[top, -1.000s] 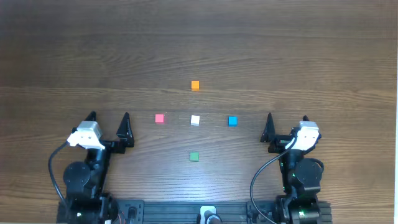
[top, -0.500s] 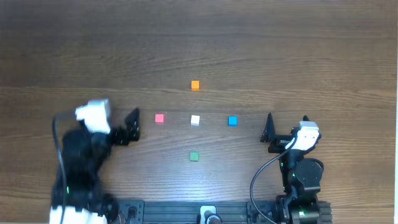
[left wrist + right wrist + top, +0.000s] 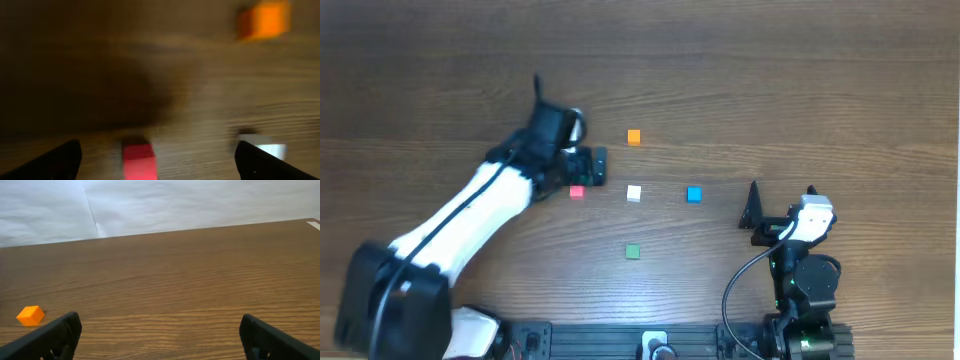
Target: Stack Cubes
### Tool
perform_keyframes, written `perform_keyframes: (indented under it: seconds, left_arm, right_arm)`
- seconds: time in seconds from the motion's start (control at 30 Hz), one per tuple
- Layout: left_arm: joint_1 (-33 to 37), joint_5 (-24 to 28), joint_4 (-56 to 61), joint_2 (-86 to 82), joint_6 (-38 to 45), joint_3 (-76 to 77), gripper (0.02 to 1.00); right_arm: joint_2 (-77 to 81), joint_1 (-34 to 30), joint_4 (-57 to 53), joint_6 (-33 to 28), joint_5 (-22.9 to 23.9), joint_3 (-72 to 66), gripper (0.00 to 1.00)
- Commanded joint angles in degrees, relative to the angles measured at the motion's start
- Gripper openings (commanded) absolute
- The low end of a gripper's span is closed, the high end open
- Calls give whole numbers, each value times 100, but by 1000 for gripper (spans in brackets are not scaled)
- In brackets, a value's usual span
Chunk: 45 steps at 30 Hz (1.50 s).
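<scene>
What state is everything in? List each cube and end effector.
pink cube, on table, unstacked
orange cube, on table, unstacked
white cube, on table, unstacked
blue cube, on table, unstacked
green cube, on table, unstacked
left end effector, open, above pink cube
right end effector, open, empty

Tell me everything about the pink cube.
The pink cube is small, plain and evenly coloured. It sits flat on the wooden table, leftmost in a row with the white cube and blue cube. The open left pincer hangs over it; only the table touches it.
</scene>
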Motion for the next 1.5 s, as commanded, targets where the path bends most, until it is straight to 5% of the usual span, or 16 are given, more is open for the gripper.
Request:
perform_keyframes:
  seconds: [0.03,0.57,1.1,1.5]
  left_arm:
    - [-39,-415,-221,575,-603,87,980]
    - [-350,-619,-352,920,-717,87,816]
    - [-387,-708,-374,920,-704,87,325]
    - [-461,-728,-680,662,-1064,352,156]
  right_arm:
    - [-35,-46,-4,-11,-42,-44,993]
    - [-35,-46,-4,-11,-42,-44,993]
    - [-35,-46,-4,-9,-42,-44,991]
    - [-35,-46,-4,-9,-42,-44,991]
